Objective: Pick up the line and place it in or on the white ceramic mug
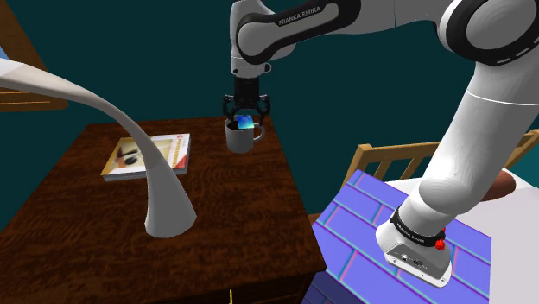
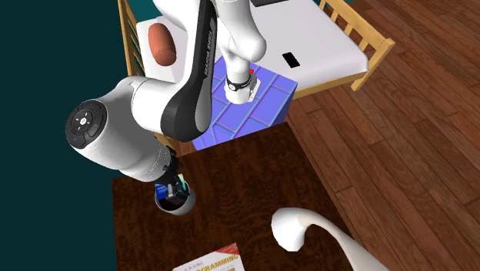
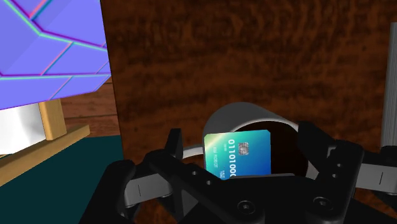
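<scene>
The "line" is a blue-green card with a chip (image 3: 236, 154). It stands on edge inside a grey-white mug (image 3: 236, 114) on the dark wooden table (image 3: 210, 57). My gripper (image 3: 242, 143) hangs just above the mug's rim, open. Its fingers (image 3: 173, 141) flank the card with a gap on each side and do not touch it. In the shoulder view the gripper (image 1: 246, 107) is over the mug (image 1: 240, 138), and the card (image 1: 247, 121) pokes out of the mug's top. The second exterior view shows the gripper (image 2: 171, 187) above the mug (image 2: 177, 204).
A tall curved white lamp (image 1: 164, 203) stands on the table (image 1: 78, 242) toward the shoulder view's left. A book (image 1: 149, 154) lies behind the lamp. A bed with a white sheet (image 1: 380, 233) and a wooden frame (image 1: 380, 160) is beside the table.
</scene>
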